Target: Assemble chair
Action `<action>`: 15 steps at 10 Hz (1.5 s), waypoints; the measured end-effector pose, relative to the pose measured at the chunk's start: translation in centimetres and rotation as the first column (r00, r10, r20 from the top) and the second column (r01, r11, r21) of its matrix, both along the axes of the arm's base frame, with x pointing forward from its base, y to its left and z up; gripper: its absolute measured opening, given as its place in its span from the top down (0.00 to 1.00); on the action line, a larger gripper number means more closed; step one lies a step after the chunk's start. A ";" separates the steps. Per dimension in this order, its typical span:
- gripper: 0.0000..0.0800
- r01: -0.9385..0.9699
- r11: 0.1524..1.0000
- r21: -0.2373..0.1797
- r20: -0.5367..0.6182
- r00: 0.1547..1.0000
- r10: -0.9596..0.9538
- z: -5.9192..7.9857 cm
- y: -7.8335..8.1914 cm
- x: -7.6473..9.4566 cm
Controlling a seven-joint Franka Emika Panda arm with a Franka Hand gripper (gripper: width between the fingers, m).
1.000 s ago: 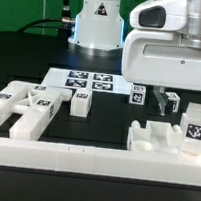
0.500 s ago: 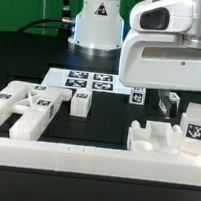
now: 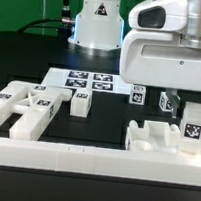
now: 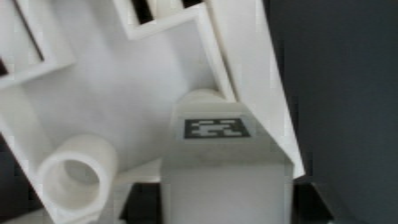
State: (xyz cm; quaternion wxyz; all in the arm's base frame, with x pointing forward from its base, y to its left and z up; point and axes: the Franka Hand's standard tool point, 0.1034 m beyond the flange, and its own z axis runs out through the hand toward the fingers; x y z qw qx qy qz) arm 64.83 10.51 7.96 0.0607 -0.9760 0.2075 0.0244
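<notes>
Black table top (image 3: 107,119), bearing loose white plastic chair parts in two groups. Group at the exterior view's left: a cluster of long white slab-like pieces (image 3: 22,112), lying flat and touching one another, with four square black-and-white tags visible on them. Just beside that cluster: one small white block (image 3: 81,104). Group at the exterior view's right, below the arm: one low white notched piece (image 3: 155,140), lying flat; one upright white piece (image 3: 194,125) with a tag on its face, standing just to the right of it; two small white tagged pieces, the first (image 3: 137,95) near the marker board, the second (image 3: 169,101) directly under the arm's housing. Flat white marker board (image 3: 88,81), carrying several tags (patterns only, no readable lettering on any item). One long white bar (image 3: 82,159) runs along the near edge of the table. One white robot base (image 3: 97,18) stands at the back; one large white wrist housing (image 3: 169,50) hangs over the right group. Wrist view: one white slatted panel (image 4: 160,60) fills the frame at close range, with one round hole (image 4: 71,172) and one square tag (image 4: 217,127) on a raised post. Gripper: fingers partly hidden by the housing in the exterior view. The jaws stand partly open, and most likely hold something.
</notes>
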 end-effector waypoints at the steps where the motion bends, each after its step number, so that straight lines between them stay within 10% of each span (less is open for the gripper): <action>1: 0.64 0.093 0.996 0.003 -0.008 0.996 -0.093 -0.1 0.0 0.0; 7: 0.64 0.702 0.712 0.004 -0.068 0.710 -0.701 -0.2 -0.1 0.2; 14: 0.64 0.946 0.322 -0.039 -0.125 0.315 -0.941 -0.2 0.1 0.2; 15: 0.49 0.944 0.326 -0.039 -0.125 0.319 -0.939 -0.3 0.1 0.1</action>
